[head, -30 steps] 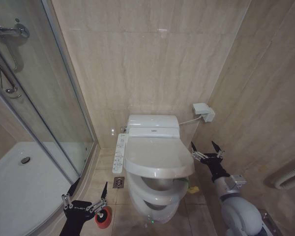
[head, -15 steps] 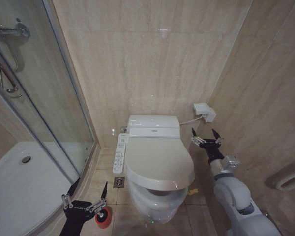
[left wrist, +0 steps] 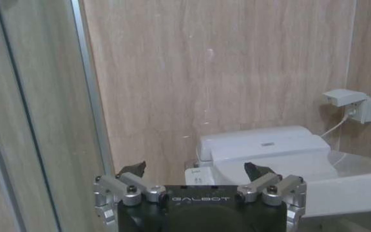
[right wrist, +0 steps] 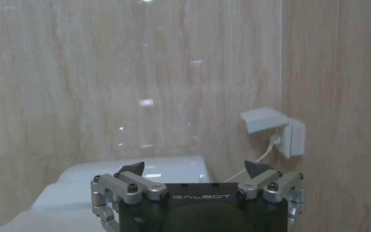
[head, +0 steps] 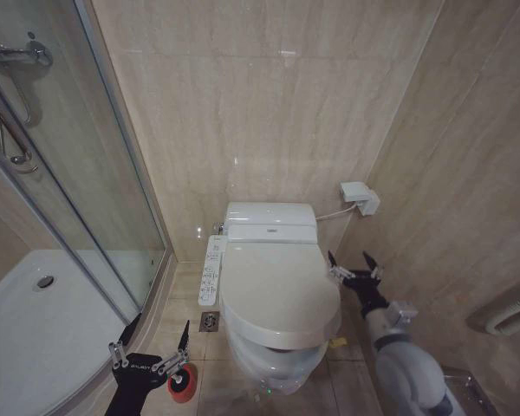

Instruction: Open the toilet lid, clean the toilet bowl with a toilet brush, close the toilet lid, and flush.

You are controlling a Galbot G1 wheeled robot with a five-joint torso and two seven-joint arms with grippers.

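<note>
In the head view, the toilet lid [head: 279,290] sits at lower center, lowered almost flat over the toilet bowl [head: 273,368], whose front rim shows just beneath it. The right gripper [head: 353,269] hangs just beside the lid's right edge, its 2 fingers spread apart and empty. At the bottom left, the left gripper [head: 153,340] is parked low, fingers apart, with the red cup holder [head: 184,384] of the toilet brush on the floor just beside it. A glass shower door [head: 61,156] fills the left side.

In the left wrist view, the left gripper [left wrist: 195,170] is spread at the bottom, with the lid [left wrist: 347,191] at lower right.

In the right wrist view, the right gripper [right wrist: 195,169] is spread at the bottom; a wall socket [right wrist: 279,130] sits at right.
</note>
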